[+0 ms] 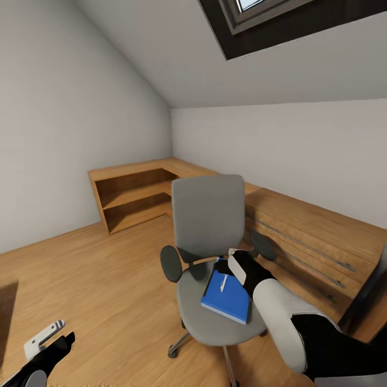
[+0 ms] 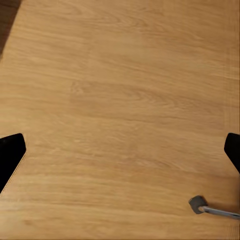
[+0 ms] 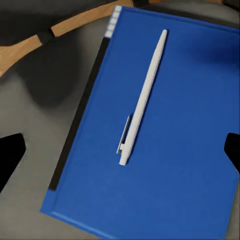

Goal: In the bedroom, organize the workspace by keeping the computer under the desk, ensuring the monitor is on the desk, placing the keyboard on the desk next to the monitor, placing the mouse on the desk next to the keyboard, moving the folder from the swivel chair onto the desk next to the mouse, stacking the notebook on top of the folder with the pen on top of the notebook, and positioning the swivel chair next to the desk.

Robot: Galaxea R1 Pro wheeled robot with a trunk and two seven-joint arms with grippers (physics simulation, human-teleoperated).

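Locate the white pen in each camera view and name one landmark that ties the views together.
Head view: pen lies on the blue folder on the swivel chair seat.
Left wrist view: not in it; wood floor.
Right wrist view: centre, diagonal.
Shared landmark: the folder.

Attic room in a home, used as a bedroom-study: sloped grey walls (image 1: 80, 107) meet under a dark-framed skylight (image 1: 258, 21), light wood floor (image 1: 107, 279) throughout. Low wooden shelf unit (image 1: 134, 199) and a long-handled dresser (image 1: 312, 242) run along the walls. Grey swivel chair (image 1: 209, 226) with a blue folder (image 1: 228, 295) on its seat marks it as a workspace.
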